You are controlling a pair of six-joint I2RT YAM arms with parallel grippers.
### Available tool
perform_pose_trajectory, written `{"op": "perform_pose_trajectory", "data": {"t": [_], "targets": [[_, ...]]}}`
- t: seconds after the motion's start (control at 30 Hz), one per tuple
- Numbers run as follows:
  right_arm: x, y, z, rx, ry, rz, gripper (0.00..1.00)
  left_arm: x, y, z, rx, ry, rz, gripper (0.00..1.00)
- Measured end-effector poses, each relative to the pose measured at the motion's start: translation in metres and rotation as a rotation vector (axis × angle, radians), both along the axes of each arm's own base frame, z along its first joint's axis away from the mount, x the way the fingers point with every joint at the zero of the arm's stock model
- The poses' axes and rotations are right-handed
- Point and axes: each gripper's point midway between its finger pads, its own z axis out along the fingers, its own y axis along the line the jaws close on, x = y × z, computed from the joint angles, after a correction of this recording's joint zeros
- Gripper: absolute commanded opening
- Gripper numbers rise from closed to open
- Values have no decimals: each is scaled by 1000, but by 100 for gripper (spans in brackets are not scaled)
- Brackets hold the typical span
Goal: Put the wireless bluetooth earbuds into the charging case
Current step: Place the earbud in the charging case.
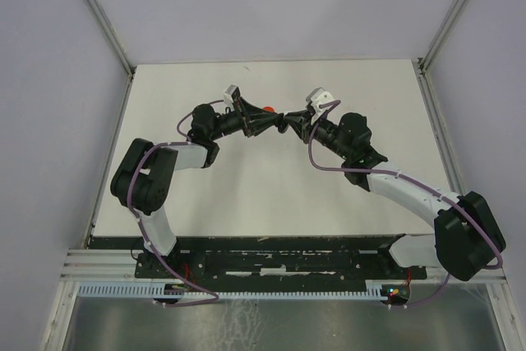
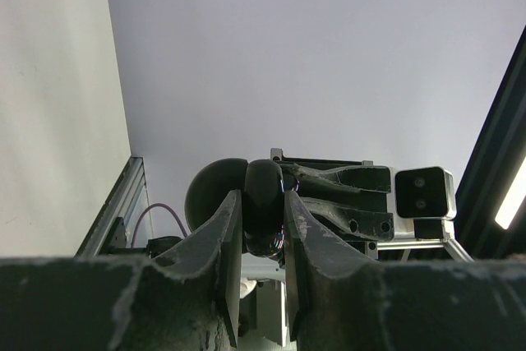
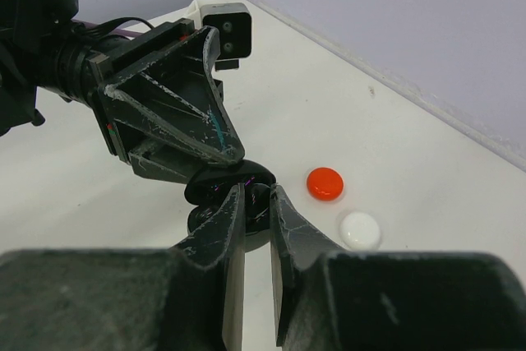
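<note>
Both grippers meet above the middle of the table (image 1: pixel 246 195). My left gripper (image 2: pixel 263 196) is shut on a glossy black charging case (image 2: pixel 265 180), held up off the table; its domed lid (image 2: pixel 212 195) stands open beside it. In the right wrist view the open case (image 3: pixel 219 179) sits at the tips of the left gripper's fingers (image 3: pixel 177 113). My right gripper (image 3: pixel 256 196) is shut on a small black earbud (image 3: pixel 258 205), pressed against the case's opening. From above, the left gripper (image 1: pixel 271 121) and right gripper (image 1: pixel 290 123) touch tip to tip.
A red round disc-shaped case (image 3: pixel 325 183) and a white one (image 3: pixel 360 229) lie on the table just behind the two grippers' fingertips. The red one (image 1: pixel 269 108) shows behind the left gripper from above. Walls enclose the table on three sides.
</note>
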Motion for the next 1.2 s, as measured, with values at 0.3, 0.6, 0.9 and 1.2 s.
{"op": "perform_pose_trajectory", "data": {"t": [0.3, 0.6, 0.9, 1.2], "targets": [[-1, -1, -5, -4, 6, -2, 10, 0, 0, 0, -2, 9, 0, 3], [0, -3, -6, 3, 18, -19, 25, 0, 0, 0, -4, 17, -1, 3], [-1, -5, -9, -3, 34, -24, 31, 1, 0, 1, -6, 18, 1, 3], [-2, -10, 3, 34, 32, -52, 42, 2, -1, 1, -5, 18, 1, 3]]}}
